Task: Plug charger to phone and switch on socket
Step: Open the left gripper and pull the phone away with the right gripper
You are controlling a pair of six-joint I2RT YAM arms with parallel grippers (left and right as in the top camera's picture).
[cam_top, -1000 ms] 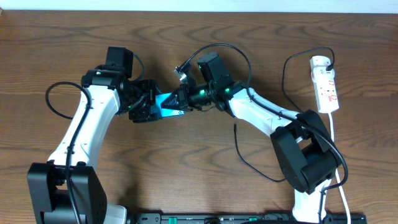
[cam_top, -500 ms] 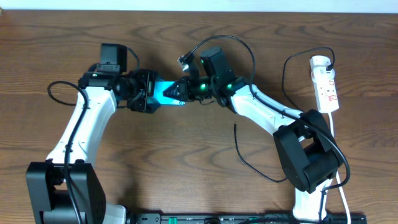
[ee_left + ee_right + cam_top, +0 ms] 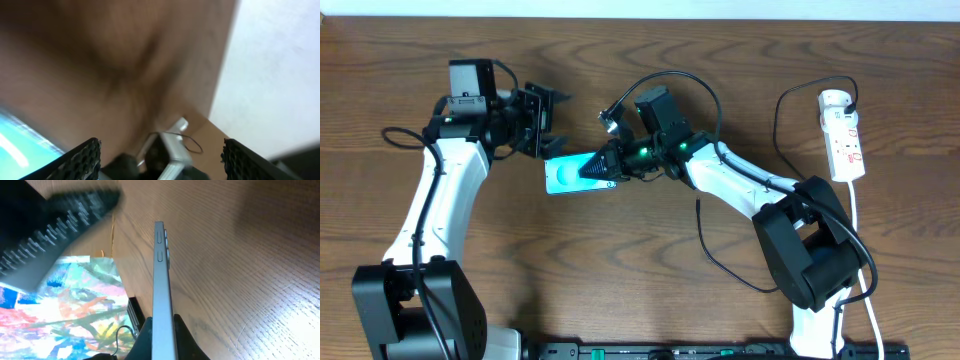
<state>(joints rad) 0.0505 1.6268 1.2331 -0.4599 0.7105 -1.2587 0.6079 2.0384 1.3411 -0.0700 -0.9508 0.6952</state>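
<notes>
The phone (image 3: 566,176) shows its bright cyan screen to the overhead camera, left of centre. My right gripper (image 3: 604,168) is shut on the phone's right end. In the right wrist view the phone's thin grey edge (image 3: 161,275) runs up from between my fingers (image 3: 163,339). My left gripper (image 3: 537,119) is open and empty, above and left of the phone and apart from it; its view is blurred (image 3: 160,152). The socket (image 3: 843,135) lies at the far right. The charger's thin black cable (image 3: 779,130) loops from a black plug at the socket's top end. I cannot make out its connector tip.
The socket's white cord (image 3: 857,222) runs down the right side past my right arm's base. A thin black cable (image 3: 704,236) curves across the table below my right arm. A black rail lies along the front edge (image 3: 720,350).
My left gripper has let go of the phone, opened and drawn back up and to the left. My right gripper has held the phone in about the same place.
</notes>
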